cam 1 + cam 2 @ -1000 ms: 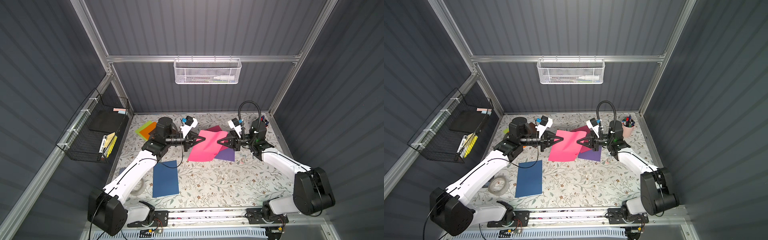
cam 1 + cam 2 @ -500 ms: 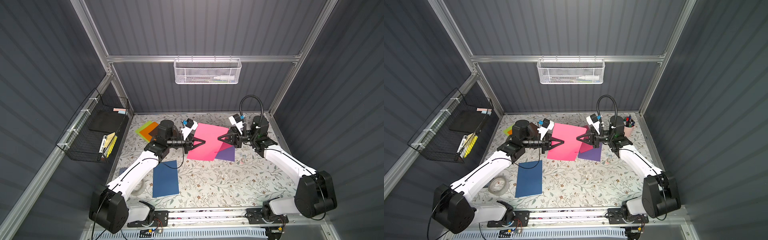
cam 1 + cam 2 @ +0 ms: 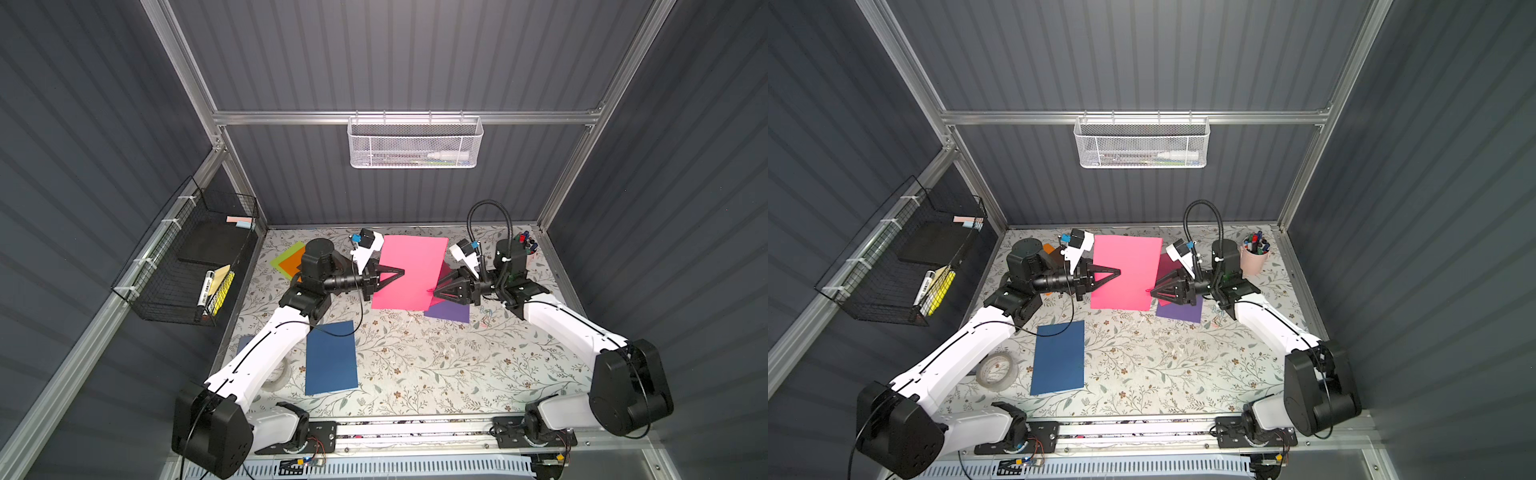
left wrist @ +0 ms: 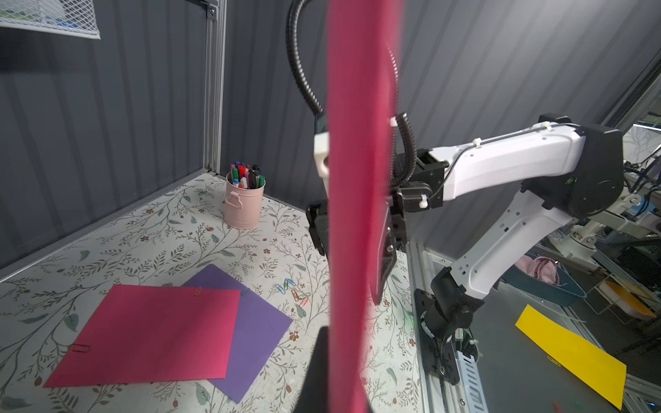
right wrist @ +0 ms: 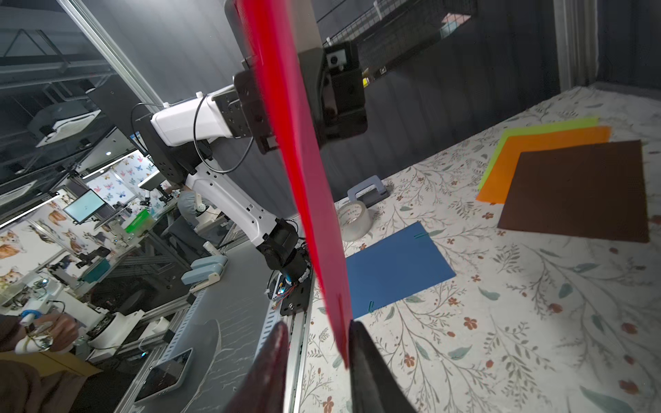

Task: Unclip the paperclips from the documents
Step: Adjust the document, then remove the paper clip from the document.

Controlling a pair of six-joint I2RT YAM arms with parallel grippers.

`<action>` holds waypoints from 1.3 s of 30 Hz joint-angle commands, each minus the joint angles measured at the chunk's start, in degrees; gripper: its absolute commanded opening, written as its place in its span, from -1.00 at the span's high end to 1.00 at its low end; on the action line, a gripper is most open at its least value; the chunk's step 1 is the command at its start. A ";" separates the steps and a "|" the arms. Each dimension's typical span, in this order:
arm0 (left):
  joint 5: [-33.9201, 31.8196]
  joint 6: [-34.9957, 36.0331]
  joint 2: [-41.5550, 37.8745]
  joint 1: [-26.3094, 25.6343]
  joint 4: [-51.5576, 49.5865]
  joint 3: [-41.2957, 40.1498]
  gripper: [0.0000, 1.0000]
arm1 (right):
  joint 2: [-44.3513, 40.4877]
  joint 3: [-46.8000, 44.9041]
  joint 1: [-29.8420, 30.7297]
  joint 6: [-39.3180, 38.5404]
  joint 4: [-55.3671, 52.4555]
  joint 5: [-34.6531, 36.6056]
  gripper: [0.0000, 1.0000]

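left gripper (image 3: 401, 273) clamped on pink sheet (image 3: 415, 257) | right gripper (image 3: 434, 292) apart astride edge | pen cup (image 3: 1254, 259) near

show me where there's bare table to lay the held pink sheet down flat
Widest bare patch for the pink sheet: the front middle of the table, bordered by the navy sheet, the purple sheet behind and the right arm. Crowded: back left with the orange sheet and lime sheet; back right with loose paperclips and the marker cup.

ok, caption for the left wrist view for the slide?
Pink sheet held edge-on before the right arm; magenta sheet over purple sheet, loose paperclips beside them.
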 commanded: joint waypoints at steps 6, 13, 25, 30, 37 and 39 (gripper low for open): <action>0.69 -0.07 -0.16 0.58 0.00 -0.23 1.00 | -0.81 0.07 0.14 -3.83 -4.09 -1.06 0.59; 0.70 0.79 -0.42 0.58 -1.57 -0.41 1.00 | -0.72 0.40 0.13 -3.71 -4.26 -0.03 0.78; 0.50 2.41 -0.62 0.66 -4.18 0.02 1.00 | -0.55 0.77 0.04 -5.03 -6.22 1.65 0.96; 0.35 2.61 -1.16 1.00 -4.84 0.49 1.00 | 0.15 1.35 -0.74 -7.45 -10.27 2.57 0.91; 0.62 4.45 -0.60 1.37 -7.39 1.94 1.00 | 0.77 2.36 -1.52 -10.30 -14.32 2.75 0.90; 0.69 4.79 -0.51 1.51 -7.63 2.21 1.00 | 1.03 2.54 -1.62 -10.93 -15.15 3.01 0.91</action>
